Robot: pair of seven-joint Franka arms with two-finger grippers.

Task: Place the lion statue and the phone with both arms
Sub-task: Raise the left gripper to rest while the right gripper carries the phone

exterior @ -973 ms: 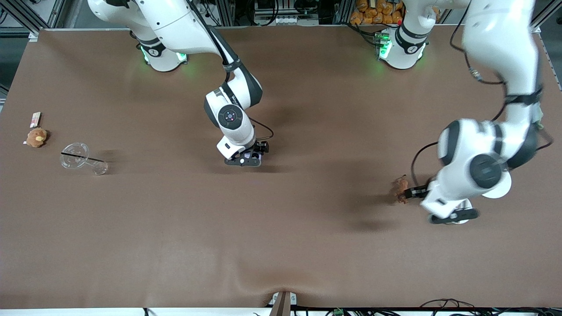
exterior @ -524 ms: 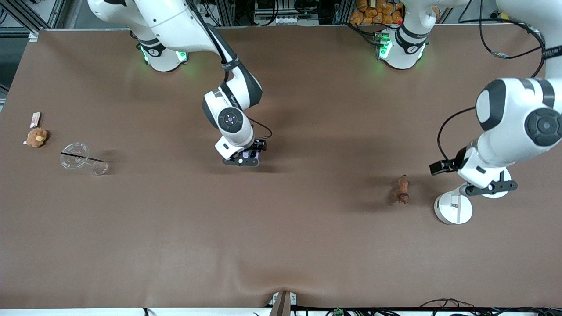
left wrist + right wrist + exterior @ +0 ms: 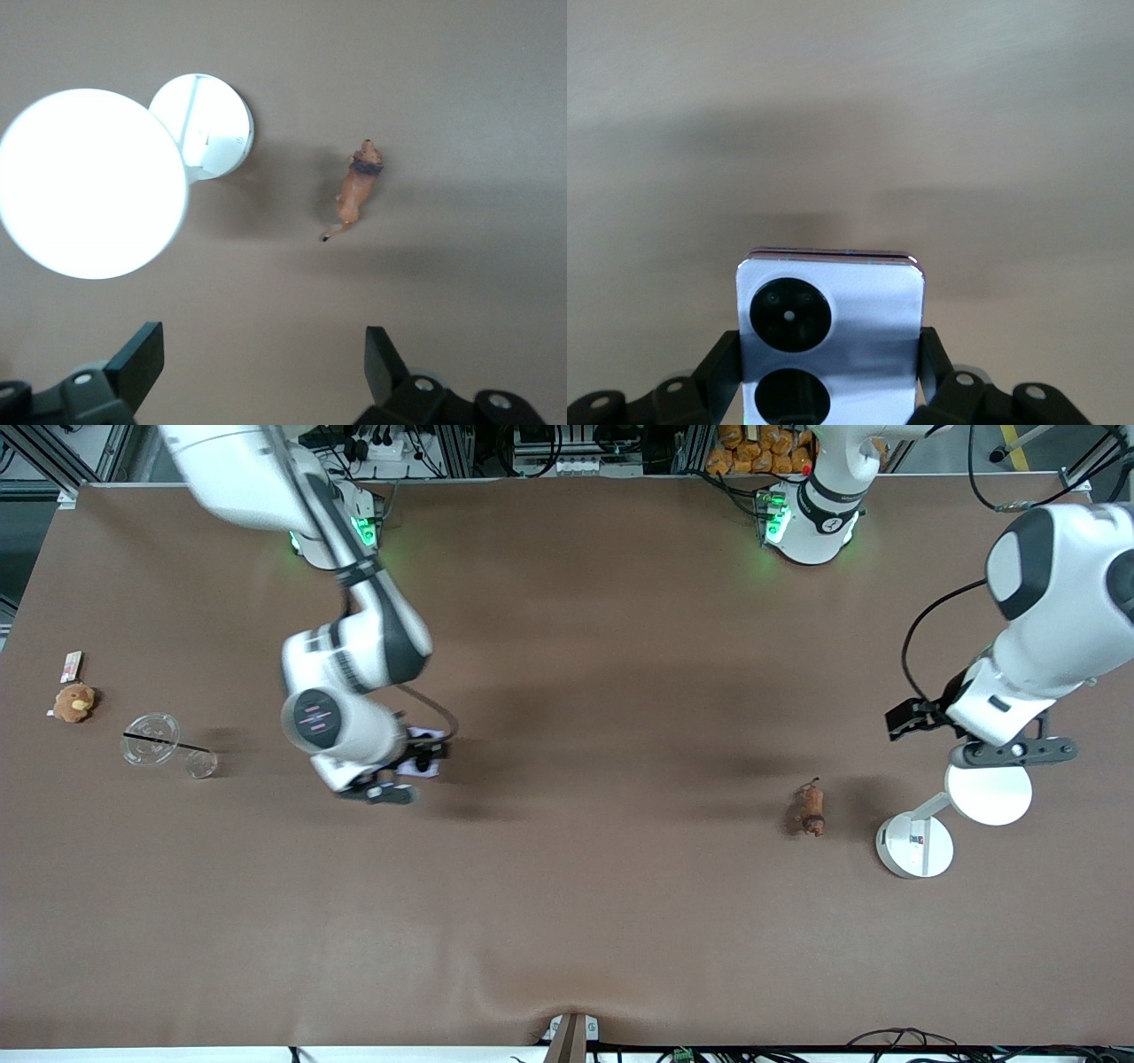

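The lion statue [image 3: 809,808] is small and reddish-brown and lies on the brown table toward the left arm's end. It also shows in the left wrist view [image 3: 359,181]. My left gripper [image 3: 1010,751] is open and empty in the air, over a white disc stand beside the lion. Its fingertips [image 3: 142,359] are wide apart in the left wrist view. My right gripper [image 3: 403,766] is shut on the phone [image 3: 423,735], held above the table's middle toward the right arm's end. In the right wrist view the pale lavender phone [image 3: 859,310] with two black circles sits between the fingers [image 3: 719,367].
A white stand of two discs [image 3: 915,846] stands beside the lion and glares bright in the left wrist view [image 3: 93,181]. A clear glass [image 3: 164,746] lies on its side near the right arm's end. A tan plush toy [image 3: 73,702] and a small card [image 3: 71,664] lie near it.
My left gripper has drawn up and away from the lion, which stays on the table. My right arm has carried the phone toward the right arm's end of the table.
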